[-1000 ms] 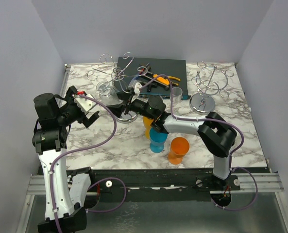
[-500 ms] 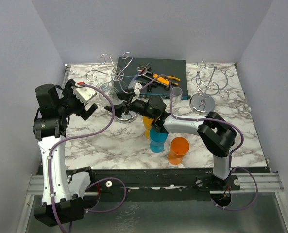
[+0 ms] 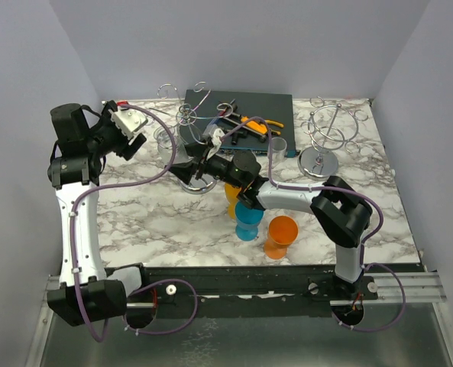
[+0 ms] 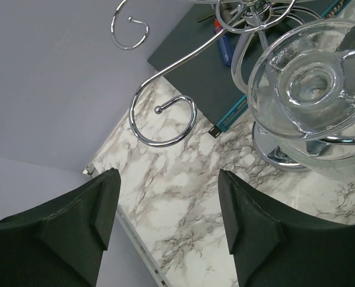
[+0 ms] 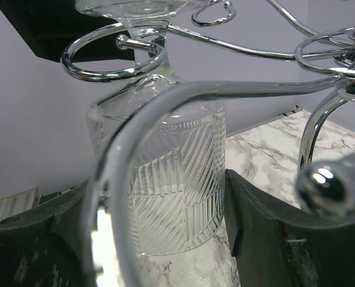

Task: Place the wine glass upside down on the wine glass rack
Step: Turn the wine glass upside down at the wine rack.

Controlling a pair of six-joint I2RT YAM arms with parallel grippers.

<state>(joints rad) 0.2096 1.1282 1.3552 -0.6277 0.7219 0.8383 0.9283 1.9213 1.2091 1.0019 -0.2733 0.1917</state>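
Note:
The clear ribbed wine glass (image 3: 165, 140) hangs upside down on the chrome rack (image 3: 189, 116) at the back left. Its stem sits in a ring and its foot rests on top (image 4: 312, 84). In the right wrist view the bowl (image 5: 165, 179) is above the marble. My right gripper (image 3: 185, 172) is at the bowl, which shows between its two fingers (image 5: 156, 203); I cannot tell whether they touch it. My left gripper (image 3: 133, 128) is open and empty (image 4: 168, 203), raised to the left of the glass.
A second chrome rack (image 3: 323, 138) stands at the back right. A dark case with tools (image 3: 245, 113) lies at the back. A yellow cup (image 3: 232, 191), a blue cup (image 3: 248, 220) and an orange cup (image 3: 281, 233) stand under my right arm. A small clear cup (image 3: 278, 145) stands by the case.
My left arm has lifted and swung back and left, away from the glass, with its gripper open. My right gripper has stayed in place. The glass stays hanging on the rack.

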